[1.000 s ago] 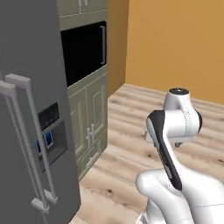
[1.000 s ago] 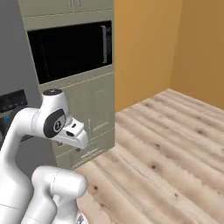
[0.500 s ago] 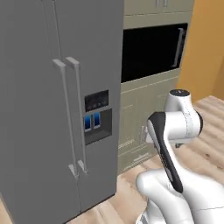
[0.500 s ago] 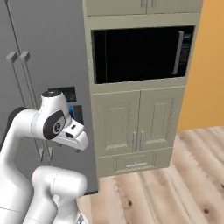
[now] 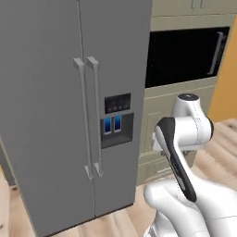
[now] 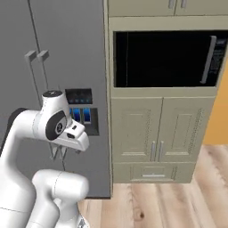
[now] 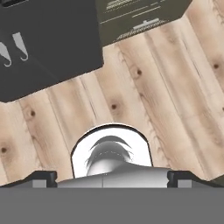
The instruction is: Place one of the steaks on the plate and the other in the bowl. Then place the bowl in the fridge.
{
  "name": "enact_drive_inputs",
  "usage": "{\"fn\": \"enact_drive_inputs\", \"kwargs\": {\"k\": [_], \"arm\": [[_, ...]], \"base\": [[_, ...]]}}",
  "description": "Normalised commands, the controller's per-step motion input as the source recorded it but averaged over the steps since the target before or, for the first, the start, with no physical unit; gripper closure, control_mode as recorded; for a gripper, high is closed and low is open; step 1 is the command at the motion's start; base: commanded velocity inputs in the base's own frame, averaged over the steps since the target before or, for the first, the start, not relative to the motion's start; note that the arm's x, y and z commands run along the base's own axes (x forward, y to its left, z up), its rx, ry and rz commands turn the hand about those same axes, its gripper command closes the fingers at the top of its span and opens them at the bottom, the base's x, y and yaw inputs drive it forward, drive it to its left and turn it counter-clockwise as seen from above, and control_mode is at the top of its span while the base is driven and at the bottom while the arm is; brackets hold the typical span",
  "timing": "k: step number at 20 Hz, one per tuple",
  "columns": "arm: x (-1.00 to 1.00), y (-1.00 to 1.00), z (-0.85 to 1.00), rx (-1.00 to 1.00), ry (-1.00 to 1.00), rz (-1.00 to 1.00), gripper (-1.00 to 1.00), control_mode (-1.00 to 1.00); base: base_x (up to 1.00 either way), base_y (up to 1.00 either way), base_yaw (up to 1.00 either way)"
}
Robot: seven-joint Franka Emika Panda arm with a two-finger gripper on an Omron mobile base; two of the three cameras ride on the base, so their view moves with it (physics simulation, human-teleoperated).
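The fridge (image 5: 69, 111) stands upright at the left in both base views, doors shut, its two long handles (image 5: 90, 115) running vertically side by side along the centre seam, with a dispenser panel (image 5: 117, 121) on the right door. Its right side adjoins the cabinets (image 6: 153, 133) and dark oven (image 6: 167, 58). In the hand view the gripper (image 7: 112, 177) points down at the wood floor (image 7: 175, 87), jaws spread wide, holding nothing.
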Motion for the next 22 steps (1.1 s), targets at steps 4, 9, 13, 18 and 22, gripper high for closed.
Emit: {"fn": "enact_drive_inputs", "kwargs": {"k": [4, 9, 13, 18, 22], "arm": [[0.00, 0.00, 0.00, 0.00, 0.00, 0.00, -1.00, 1.00], [0.00, 0.00, 0.00, 0.00, 0.00, 0.00, -1.00, 1.00], [0.00, 0.00, 0.00, 0.00, 0.00, 0.00, -1.00, 1.00], [0.00, 0.00, 0.00, 0.00, 0.00, 0.00, -1.00, 1.00], [0.00, 0.00, 0.00, 0.00, 0.00, 0.00, -1.00, 1.00]], "base": [[-0.10, 0.62, 0.33], [-0.03, 0.07, 0.45], [-0.06, -0.03, 0.19], [-0.05, 0.00, 0.02], [0.00, 0.18, -0.04]]}}
